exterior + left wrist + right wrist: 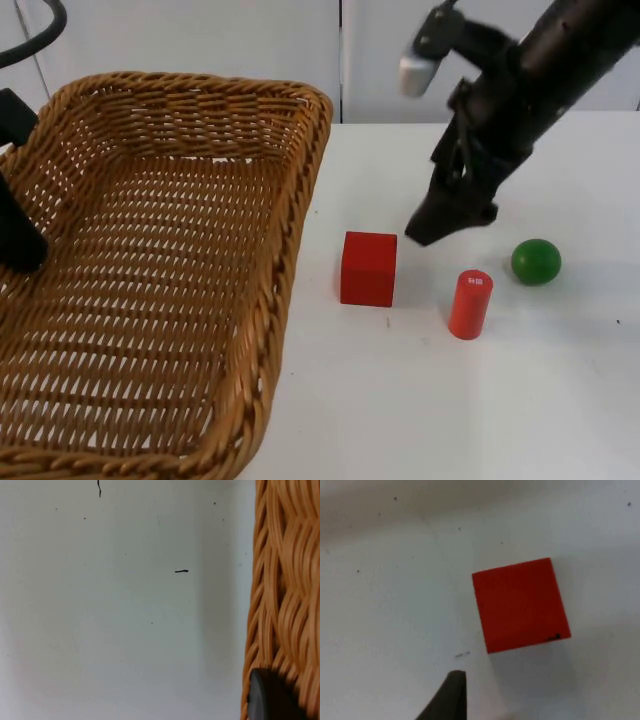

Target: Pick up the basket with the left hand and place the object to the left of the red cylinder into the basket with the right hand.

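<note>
A large woven wicker basket point(180, 260) takes up the left side of the top view, raised and tilted toward the camera. My left gripper point(18, 238) is shut on its left rim. In the left wrist view a black fingertip point(270, 697) presses against the wicker rim point(285, 595). A red cube point(368, 268) lies on the table just left of the upright red cylinder point(470, 304). My right gripper point(438, 225) hangs just behind and to the right of the cube, apart from it. The right wrist view looks down on the red cube point(520, 605).
A green ball point(536, 261) rests to the right of the cylinder, close to it. The basket's right rim point(300, 230) stands a short way left of the cube. The white table point(480, 400) runs on toward the front right.
</note>
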### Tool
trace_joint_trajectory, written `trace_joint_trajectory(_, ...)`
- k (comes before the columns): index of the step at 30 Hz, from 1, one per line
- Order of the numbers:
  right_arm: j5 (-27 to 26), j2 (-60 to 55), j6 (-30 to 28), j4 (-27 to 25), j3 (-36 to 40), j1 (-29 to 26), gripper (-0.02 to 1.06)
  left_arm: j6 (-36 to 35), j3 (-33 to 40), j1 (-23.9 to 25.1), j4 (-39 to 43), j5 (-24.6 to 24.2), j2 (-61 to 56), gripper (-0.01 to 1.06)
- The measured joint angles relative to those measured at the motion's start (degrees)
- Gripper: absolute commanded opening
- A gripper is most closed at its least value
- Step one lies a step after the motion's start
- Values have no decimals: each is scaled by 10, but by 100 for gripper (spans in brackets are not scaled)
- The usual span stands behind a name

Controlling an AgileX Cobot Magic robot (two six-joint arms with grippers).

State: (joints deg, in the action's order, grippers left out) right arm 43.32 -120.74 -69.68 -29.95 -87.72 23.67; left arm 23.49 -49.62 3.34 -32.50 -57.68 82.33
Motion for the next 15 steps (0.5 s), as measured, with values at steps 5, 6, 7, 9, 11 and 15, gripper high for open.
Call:
trace_joint_trajectory(5, 1, -28, -82, -65, -1, 3, 100, 0, 0, 0, 0, 0, 0, 0)
trace_joint_trajectory(6, 1, -34, -98, -77, -1, 3, 99, 0, 0, 0, 0, 0, 0, 0)
trace_joint_trajectory(7, 1, -34, -98, -77, -1, 3, 99, 0, 0, 0, 0, 0, 0, 0)
trace_joint_trajectory(9, -2, -48, -123, -97, -1, 5, 99, 0, 0, 0, 0, 0, 0, 0)
trace_joint_trajectory(11, -12, -59, -142, -106, -2, 7, 99, 0, 0, 0, 0, 0, 0, 0)
trace_joint_trajectory(15, -17, -81, -160, -118, -13, 13, 99, 0, 0, 0, 0, 0, 0, 0)
